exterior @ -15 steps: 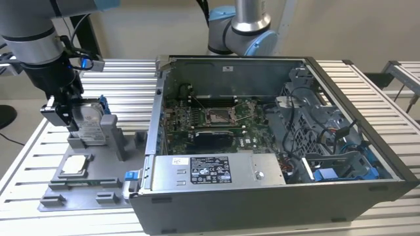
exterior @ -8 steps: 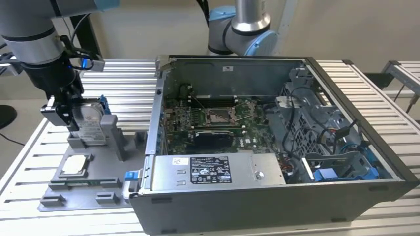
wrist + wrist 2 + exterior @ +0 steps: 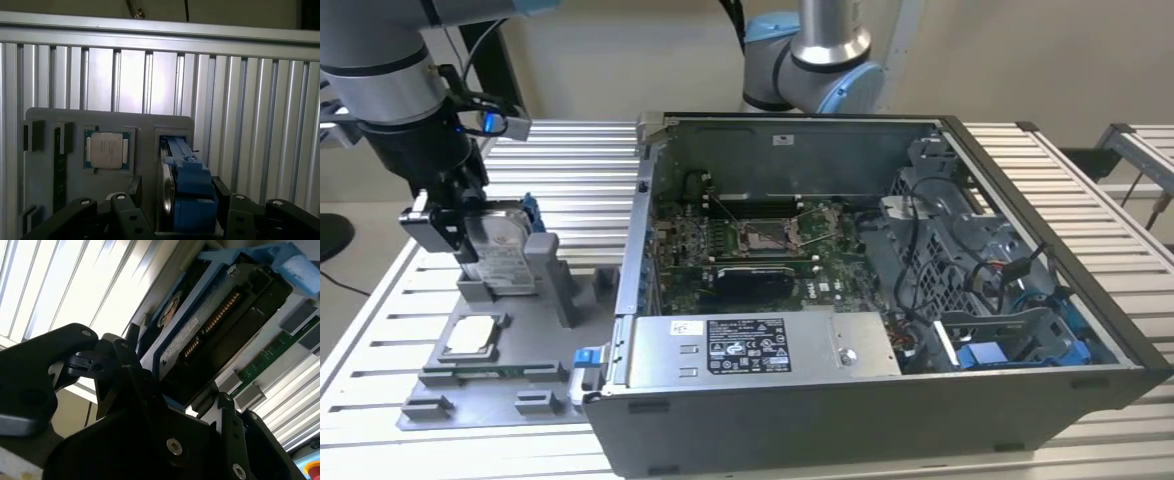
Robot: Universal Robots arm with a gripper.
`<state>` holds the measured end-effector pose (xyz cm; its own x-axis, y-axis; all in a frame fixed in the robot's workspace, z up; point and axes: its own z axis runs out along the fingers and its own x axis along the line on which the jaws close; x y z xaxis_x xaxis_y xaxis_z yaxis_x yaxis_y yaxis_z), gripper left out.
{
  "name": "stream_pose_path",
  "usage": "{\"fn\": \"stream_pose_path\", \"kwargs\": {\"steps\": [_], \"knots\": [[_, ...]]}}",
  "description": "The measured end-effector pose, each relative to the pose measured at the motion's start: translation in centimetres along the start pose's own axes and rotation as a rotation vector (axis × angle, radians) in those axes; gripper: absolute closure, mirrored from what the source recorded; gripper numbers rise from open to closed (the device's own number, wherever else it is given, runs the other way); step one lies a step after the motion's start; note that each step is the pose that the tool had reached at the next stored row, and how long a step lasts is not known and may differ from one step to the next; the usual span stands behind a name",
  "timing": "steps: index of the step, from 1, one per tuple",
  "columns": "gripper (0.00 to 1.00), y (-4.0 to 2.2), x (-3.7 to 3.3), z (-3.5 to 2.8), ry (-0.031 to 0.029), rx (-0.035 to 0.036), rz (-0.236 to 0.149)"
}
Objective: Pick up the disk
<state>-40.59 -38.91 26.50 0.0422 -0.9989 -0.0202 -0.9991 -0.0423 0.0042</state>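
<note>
The disk stands on edge in a slot of the grey holder, at the exterior view's left, which leaves both flat faces free for grasping. The gripper straddles it from above. It merely flanks the disk and does not pinch it.

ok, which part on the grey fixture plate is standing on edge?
The silver rectangular hard drive in its blue plastic carrier stands upright on its edge, while the small square silver CPU chip lies flat.
</note>
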Motion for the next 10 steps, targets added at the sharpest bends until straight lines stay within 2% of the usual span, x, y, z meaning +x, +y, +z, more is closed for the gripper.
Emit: {"fn": "stream_pose_path", "kwargs": {"steps": [10], "knots": [[0.00,0.01,0.00,0.30,-0.0007,0.0015,0.000]]}}
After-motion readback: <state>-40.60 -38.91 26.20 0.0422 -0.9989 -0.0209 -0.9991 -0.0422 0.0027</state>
